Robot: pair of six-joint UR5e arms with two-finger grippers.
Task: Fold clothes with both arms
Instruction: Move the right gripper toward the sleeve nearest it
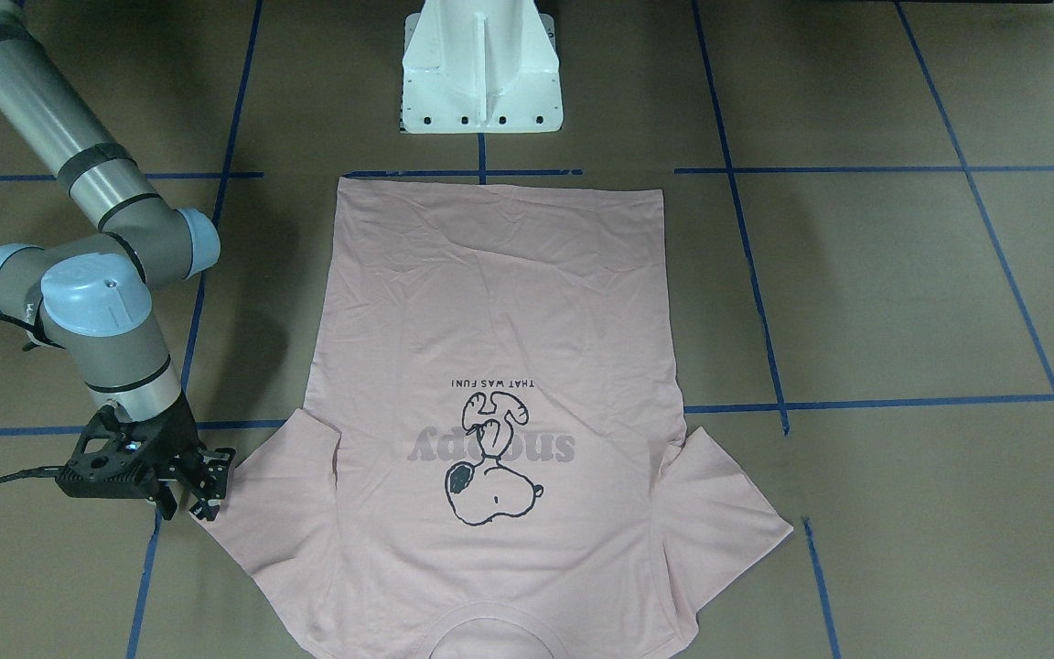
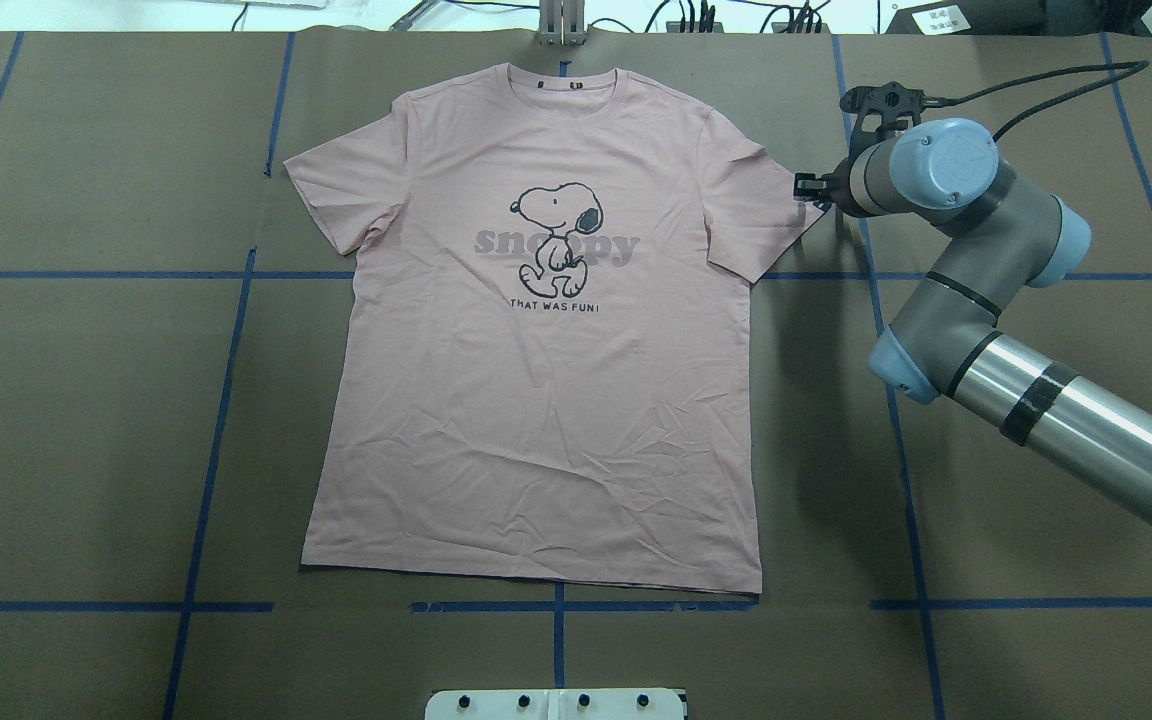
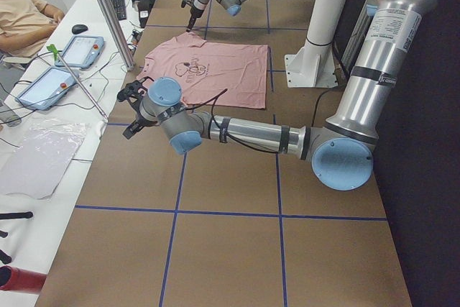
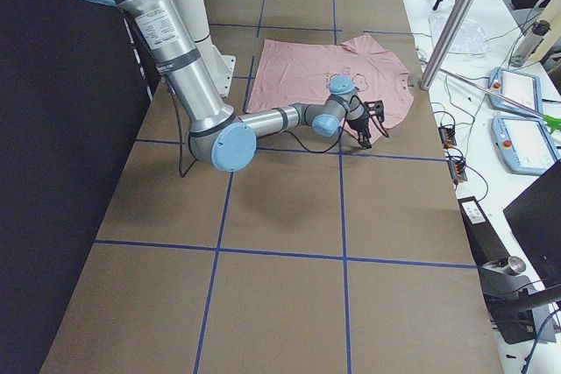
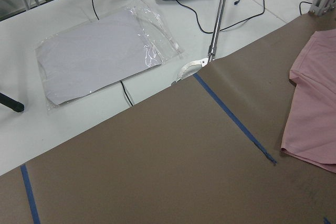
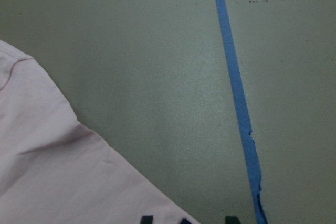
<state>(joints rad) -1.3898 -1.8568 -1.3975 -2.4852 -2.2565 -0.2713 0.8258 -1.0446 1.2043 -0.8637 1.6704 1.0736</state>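
The pale pink T-shirt (image 2: 536, 400) lies flat and face up on the brown table, dog print (image 2: 556, 235) showing, collar at the far edge. It also shows in the front view (image 1: 490, 302). My right gripper (image 2: 804, 186) is low at the tip of the shirt's right-hand sleeve (image 2: 756, 200), and in the front view (image 1: 207, 485) its jaws stand apart. The right wrist view shows the sleeve corner (image 6: 63, 171) reaching between the fingertips (image 6: 146, 219). My left gripper (image 3: 132, 109) hovers off the shirt's other sleeve near the table's edge. It is wide open.
The white pedestal base (image 1: 481, 73) stands at the robot's side of the shirt's hem. Blue tape lines (image 2: 216, 400) cross the table. Past the table's edge lie a plastic bag (image 5: 100, 51), cables, teach pendants (image 3: 75, 52) and a metal pole (image 5: 218, 19). A person (image 3: 21, 12) sits there.
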